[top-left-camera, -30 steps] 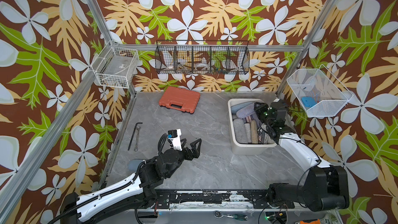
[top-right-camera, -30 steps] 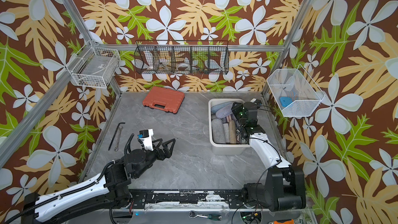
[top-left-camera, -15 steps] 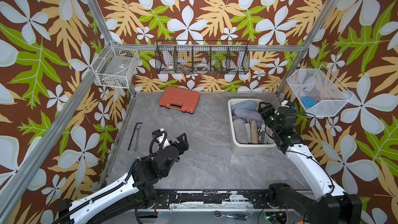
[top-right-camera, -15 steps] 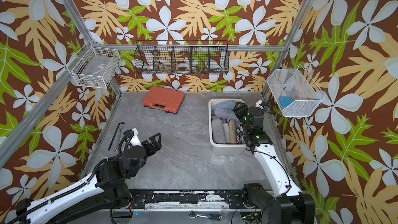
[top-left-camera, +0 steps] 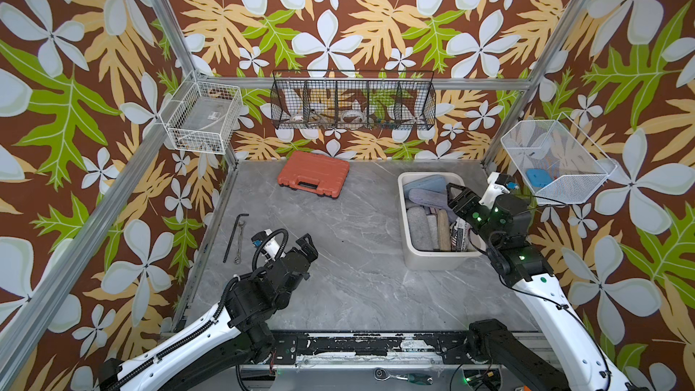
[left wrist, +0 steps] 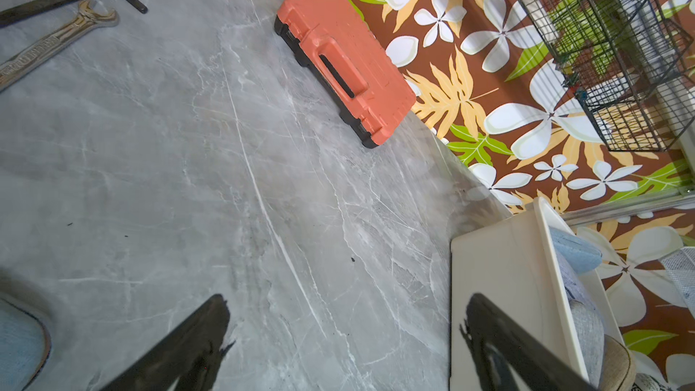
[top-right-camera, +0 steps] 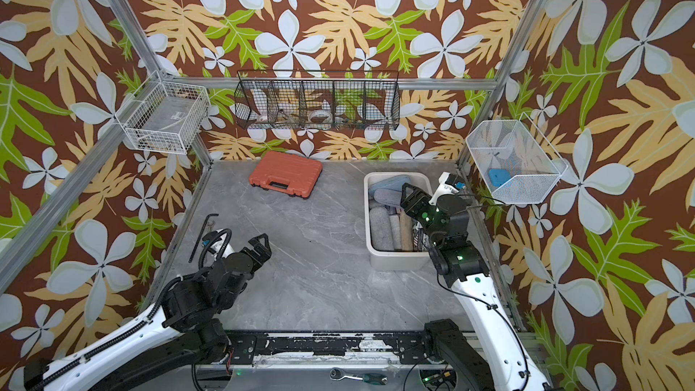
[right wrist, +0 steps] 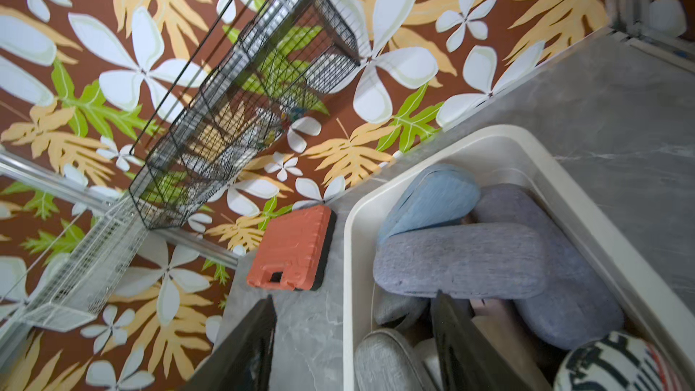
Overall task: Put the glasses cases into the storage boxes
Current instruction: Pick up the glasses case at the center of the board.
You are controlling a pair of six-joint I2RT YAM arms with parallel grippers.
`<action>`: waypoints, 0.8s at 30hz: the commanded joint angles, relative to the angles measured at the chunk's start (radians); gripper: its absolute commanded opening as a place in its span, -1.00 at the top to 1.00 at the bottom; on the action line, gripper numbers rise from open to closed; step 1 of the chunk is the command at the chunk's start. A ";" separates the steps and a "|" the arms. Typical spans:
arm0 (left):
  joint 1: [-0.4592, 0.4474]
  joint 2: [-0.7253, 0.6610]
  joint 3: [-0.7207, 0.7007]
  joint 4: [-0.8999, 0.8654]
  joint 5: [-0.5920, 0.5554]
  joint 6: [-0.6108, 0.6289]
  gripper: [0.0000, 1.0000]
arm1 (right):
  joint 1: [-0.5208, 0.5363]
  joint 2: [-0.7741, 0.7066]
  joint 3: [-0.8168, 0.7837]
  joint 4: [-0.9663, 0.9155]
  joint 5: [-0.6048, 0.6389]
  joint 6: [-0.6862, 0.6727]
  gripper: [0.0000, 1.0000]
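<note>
The cream storage box (top-left-camera: 403, 216) stands at the table's right side, also seen as the box (top-right-camera: 367, 220) and the box (right wrist: 349, 242). Inside lie several glasses cases: a blue one (top-left-camera: 428, 183), a lavender one (right wrist: 459, 261), a grey one (top-left-camera: 417, 229), a tan one (top-left-camera: 443, 227) and a newspaper-print one (right wrist: 616, 362). My right gripper (top-left-camera: 457, 193) hovers open over the box, holding nothing; in the right wrist view the gripper (right wrist: 353, 297) straddles the box wall. My left gripper (top-left-camera: 301, 248) is open and empty above the front-left table. A pale blue felt object (left wrist: 18, 344) lies beside it, mostly cut off.
An orange toolcase (top-left-camera: 314, 178) lies at the back centre. A hex key and wrench (top-left-camera: 235, 236) lie by the left edge. A black wire basket (top-left-camera: 353, 101) and a white one (top-left-camera: 205, 118) hang on the walls, and a white mesh basket (top-left-camera: 553, 161) hangs right.
My right gripper has opened and risen over the box. My left arm has drawn back toward the front left, its gripper staying open.
</note>
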 commanded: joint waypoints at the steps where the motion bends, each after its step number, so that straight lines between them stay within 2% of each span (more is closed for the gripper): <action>1: 0.008 -0.005 -0.004 -0.020 -0.029 -0.015 -1.00 | 0.038 -0.016 0.009 -0.092 -0.036 -0.103 -0.32; 5: 0.010 -0.003 0.026 -0.032 -0.050 -0.003 -0.99 | 0.051 -0.051 0.001 -0.142 -0.052 -0.130 -0.33; 10: 0.015 0.005 0.093 -0.148 -0.101 -0.044 -0.92 | 0.052 -0.103 -0.021 -0.170 -0.072 -0.146 -0.36; 14: 0.027 0.007 0.125 -0.296 -0.106 -0.202 -0.85 | 0.052 -0.136 -0.051 -0.154 -0.085 -0.142 -0.41; 19: 0.080 -0.005 0.111 -0.517 -0.036 -0.517 -0.78 | 0.051 -0.149 -0.100 -0.111 -0.105 -0.136 -0.51; 22: 0.137 -0.037 0.078 -0.524 0.028 -0.597 -0.75 | 0.052 -0.148 -0.113 -0.097 -0.107 -0.149 -0.55; 24: 0.199 -0.048 0.059 -0.504 0.075 -0.603 -0.74 | 0.052 -0.146 -0.116 -0.090 -0.113 -0.155 -0.57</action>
